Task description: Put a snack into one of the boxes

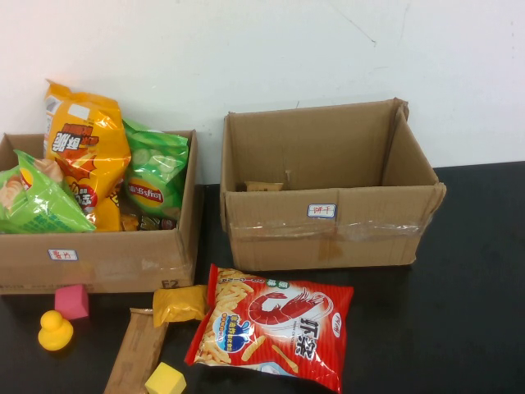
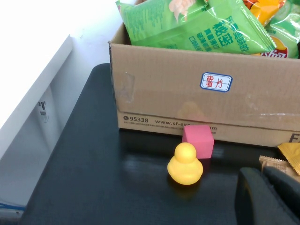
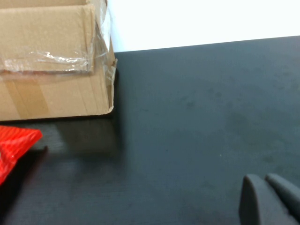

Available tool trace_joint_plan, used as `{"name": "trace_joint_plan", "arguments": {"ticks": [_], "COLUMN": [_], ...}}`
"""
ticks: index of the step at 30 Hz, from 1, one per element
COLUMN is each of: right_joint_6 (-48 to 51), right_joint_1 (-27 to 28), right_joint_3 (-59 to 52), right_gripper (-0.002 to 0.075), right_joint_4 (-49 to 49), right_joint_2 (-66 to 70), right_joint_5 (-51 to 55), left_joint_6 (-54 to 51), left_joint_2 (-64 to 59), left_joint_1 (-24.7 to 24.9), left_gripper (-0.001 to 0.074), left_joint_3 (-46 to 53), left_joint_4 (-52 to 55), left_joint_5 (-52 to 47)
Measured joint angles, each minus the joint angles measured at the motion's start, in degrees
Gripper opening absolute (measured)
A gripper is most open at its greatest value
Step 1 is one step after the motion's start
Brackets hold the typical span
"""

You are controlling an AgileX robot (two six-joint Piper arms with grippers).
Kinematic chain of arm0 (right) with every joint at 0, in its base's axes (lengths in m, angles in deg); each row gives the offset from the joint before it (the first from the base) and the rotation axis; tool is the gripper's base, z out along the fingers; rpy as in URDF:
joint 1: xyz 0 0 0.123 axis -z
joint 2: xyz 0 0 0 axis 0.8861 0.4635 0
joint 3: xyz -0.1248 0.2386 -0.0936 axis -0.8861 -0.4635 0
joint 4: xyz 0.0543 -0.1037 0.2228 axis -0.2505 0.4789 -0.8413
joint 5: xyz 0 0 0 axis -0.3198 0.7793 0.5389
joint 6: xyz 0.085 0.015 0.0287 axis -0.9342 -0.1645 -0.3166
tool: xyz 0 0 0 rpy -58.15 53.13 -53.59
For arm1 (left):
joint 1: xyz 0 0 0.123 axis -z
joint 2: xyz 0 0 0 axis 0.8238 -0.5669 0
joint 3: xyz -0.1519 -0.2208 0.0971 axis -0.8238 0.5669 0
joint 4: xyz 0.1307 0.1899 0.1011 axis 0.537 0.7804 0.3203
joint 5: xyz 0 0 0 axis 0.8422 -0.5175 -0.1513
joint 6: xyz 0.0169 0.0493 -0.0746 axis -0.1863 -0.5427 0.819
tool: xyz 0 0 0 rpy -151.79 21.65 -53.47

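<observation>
A red shrimp-chip bag (image 1: 275, 327) lies flat on the black table in front of the right cardboard box (image 1: 328, 222); its corner shows in the right wrist view (image 3: 14, 145). A small yellow packet (image 1: 179, 304) and a brown bar packet (image 1: 139, 349) lie to its left. The left box (image 1: 107, 263) holds an orange bag (image 1: 86, 148) and green bags (image 1: 154, 172). The right box holds only a small brown item (image 1: 264, 186). Neither arm shows in the high view. My left gripper (image 2: 262, 172) is shut and empty, high above the table. My right gripper (image 3: 265, 180) is shut and empty over bare table.
A yellow duck (image 1: 55, 331), a pink cube (image 1: 72, 301) and a yellow cube (image 1: 165, 380) sit at the front left. The pink cube (image 2: 198, 139) stands near the left box's front wall (image 2: 168, 93), with the duck in front of the cube. The right box's corner (image 3: 51, 89) is in the right wrist view.
</observation>
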Motion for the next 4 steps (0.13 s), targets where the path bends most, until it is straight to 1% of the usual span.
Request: {"name": "trace_joint_plan", "arguments": {"ticks": [4], "right_joint_6": [0.0], "right_joint_1": [0.0], "right_joint_3": [0.0], "right_gripper": [-0.0001], "right_joint_4": [0.0], "right_joint_2": [0.0], "right_joint_5": [0.0], "left_joint_6": [0.0], "left_joint_2": [0.0], "left_joint_1": [0.0], "left_gripper": [-0.0001], "left_joint_3": [0.0], "left_joint_4": [0.0], "left_joint_5": [0.0]}}
